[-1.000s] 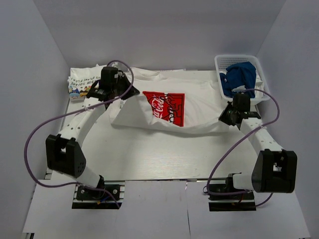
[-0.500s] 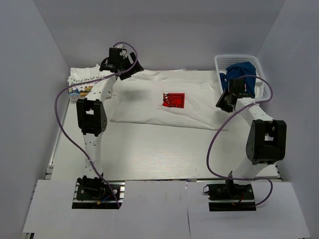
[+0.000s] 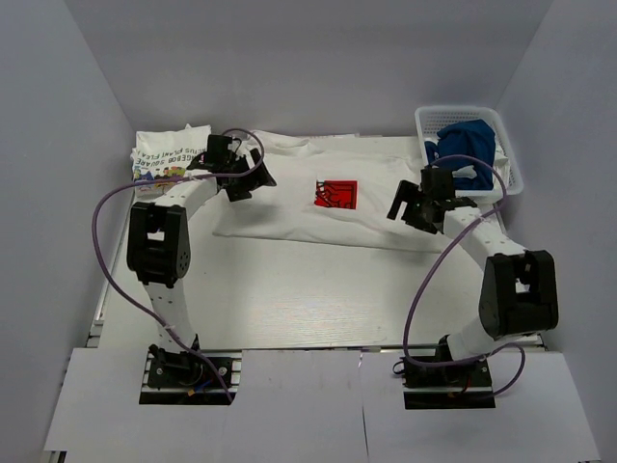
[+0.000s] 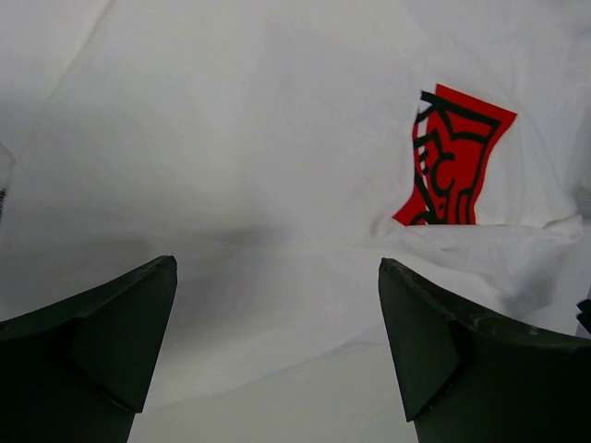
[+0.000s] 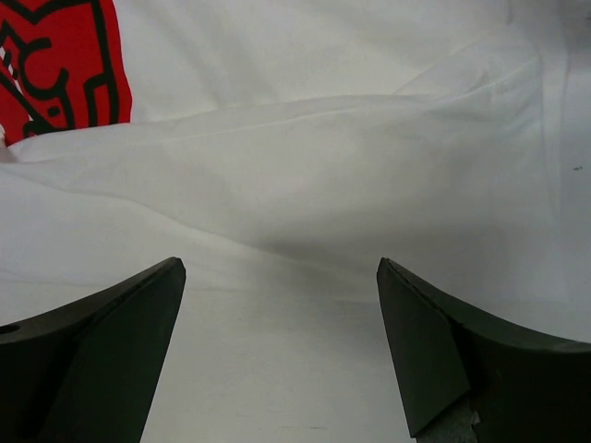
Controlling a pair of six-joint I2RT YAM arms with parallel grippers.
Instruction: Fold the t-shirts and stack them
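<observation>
While the Coca-Cola tee (image 3: 289, 210) lies folded mid-table, left gripper (image 3: 245, 181) and right gripper (image 3: 407, 206) hover over its ends, fingers wide, empty

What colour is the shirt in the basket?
The shirt is blue, clearest in the top view.

There are three t-shirts (red-print white tee (image 3: 318, 214), cartoon-print white tee (image 3: 164, 154), blue tee (image 3: 465, 145)), one basket (image 3: 457, 110), one table (image 3: 289, 289) and two grippers, the left gripper (image 3: 249, 183) and the right gripper (image 3: 410, 214).

White Coke tee (image 3: 289, 207) folded, ctr; cartoon tee (image 3: 164, 152) back-L; blue tee (image 3: 465, 143) back-R
</observation>
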